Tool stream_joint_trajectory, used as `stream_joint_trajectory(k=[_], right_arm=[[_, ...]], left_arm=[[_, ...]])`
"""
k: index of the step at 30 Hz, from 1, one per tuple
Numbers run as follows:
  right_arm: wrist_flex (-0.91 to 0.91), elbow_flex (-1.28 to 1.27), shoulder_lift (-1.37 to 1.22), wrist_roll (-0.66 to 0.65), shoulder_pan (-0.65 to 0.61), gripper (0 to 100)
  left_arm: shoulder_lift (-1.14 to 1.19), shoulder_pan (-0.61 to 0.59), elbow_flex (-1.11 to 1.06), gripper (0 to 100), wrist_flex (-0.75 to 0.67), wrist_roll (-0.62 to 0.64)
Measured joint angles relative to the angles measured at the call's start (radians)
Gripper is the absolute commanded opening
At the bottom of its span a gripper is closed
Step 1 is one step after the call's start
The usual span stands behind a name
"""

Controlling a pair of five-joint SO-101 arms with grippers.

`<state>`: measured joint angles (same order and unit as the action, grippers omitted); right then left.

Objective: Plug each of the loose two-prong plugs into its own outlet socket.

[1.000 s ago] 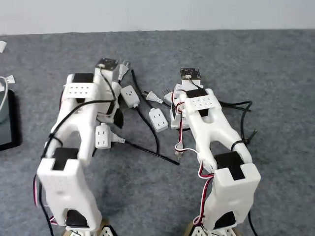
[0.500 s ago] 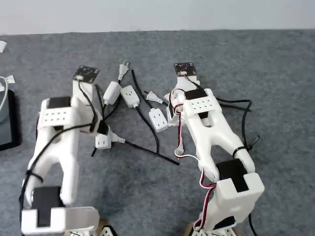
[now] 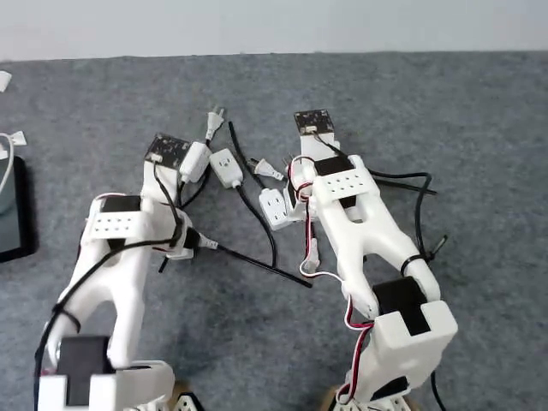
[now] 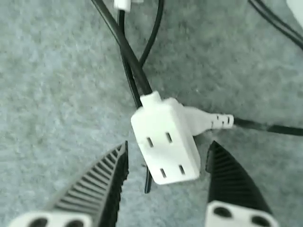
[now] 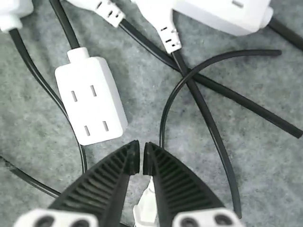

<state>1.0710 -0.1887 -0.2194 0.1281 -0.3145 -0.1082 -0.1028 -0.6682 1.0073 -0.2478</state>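
Two-prong white plug (image 3: 266, 169) lies just beyond the right gripper (image 5: 140, 146), whose fingers are all but closed (holding anything? I cannot tell). Left gripper (image 4: 168, 145) gapes wide astride a white rectangular outlet socket (image 4: 165, 144). It would do best to close squarely across the socket's long sides.

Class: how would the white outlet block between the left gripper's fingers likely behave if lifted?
The outlet block looks rigid, smooth plastic, so it may slip. Its flat, boxy shape shouldn't roll. The attached black cord would probably drag and twist it.
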Motion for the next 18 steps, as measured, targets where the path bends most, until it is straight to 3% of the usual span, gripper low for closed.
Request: stream_joint_trajectory(k=[7,14,18], right_arm=[[0.000,0.000,0.000,0.000,0.000,2.8],[0.000,0.000,0.000,0.000,0.000,2.8],[0.000,0.000,0.000,0.000,0.002,2.8]], left_arm=[[0.226,-0.006,0.175,24,0.035,0.020],[0.238,-0.011,0.206,3,0.048,0.031],[0.244,0.014,0.209,3,0.049,0.031]])
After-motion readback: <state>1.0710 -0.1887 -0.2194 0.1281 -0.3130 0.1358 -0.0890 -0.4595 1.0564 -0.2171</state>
